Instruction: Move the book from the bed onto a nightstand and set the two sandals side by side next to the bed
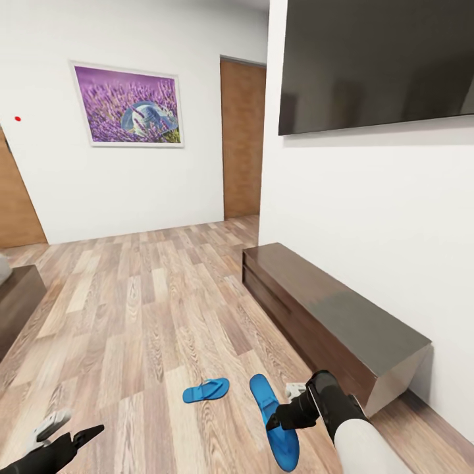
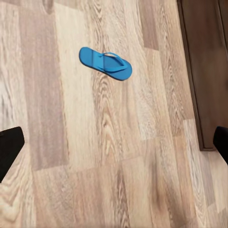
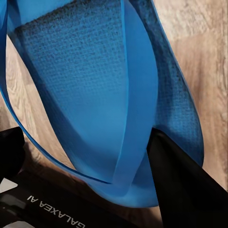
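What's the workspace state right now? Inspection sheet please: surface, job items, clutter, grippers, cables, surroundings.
Surface: wood-plank floor, nothing spilled on it.
Job's things: one blue sandal lies flat on the floor, strap up; the held sandal is in the right gripper, lifted off the planks. Book and nightstand: nothing seen.
Clutter: nothing seen.
Grippers: right gripper shut on the held sandal, a finger pressed to its sole; left gripper open, empty, well above the floor.
Cables: nothing seen.
Surroundings: long dark-brown sideboard against the white wall, wall-mounted TV above it, lavender picture, wooden door beyond.
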Motion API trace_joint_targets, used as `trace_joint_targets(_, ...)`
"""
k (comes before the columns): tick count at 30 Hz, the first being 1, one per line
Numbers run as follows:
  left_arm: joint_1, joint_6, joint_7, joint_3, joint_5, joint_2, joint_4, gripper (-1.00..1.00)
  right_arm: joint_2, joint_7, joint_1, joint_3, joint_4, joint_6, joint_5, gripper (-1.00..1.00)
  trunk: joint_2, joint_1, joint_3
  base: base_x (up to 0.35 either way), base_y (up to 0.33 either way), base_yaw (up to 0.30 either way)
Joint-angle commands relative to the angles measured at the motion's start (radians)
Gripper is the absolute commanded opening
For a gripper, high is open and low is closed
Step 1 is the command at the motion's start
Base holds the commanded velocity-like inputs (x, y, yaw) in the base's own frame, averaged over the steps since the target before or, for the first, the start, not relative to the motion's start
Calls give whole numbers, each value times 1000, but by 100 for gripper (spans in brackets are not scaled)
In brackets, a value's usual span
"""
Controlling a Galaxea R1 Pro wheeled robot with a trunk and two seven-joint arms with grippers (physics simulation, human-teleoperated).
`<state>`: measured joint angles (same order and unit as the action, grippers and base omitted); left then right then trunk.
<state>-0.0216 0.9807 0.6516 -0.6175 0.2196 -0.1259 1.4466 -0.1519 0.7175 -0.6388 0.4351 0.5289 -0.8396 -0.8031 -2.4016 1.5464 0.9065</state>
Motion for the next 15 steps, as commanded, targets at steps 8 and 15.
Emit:
trace_joint_targets(8,0,4,3,-1,1,0,-5,100,-1,8,-1,8,2,-4,-8,-100,0,0,1,91,-82,178)
trace_joint_targets(15,0,5,4,-1,3,-1,-6,100,-1,8,-1,8,2,-4,-8,-100,0,0,1,116,-113,178)
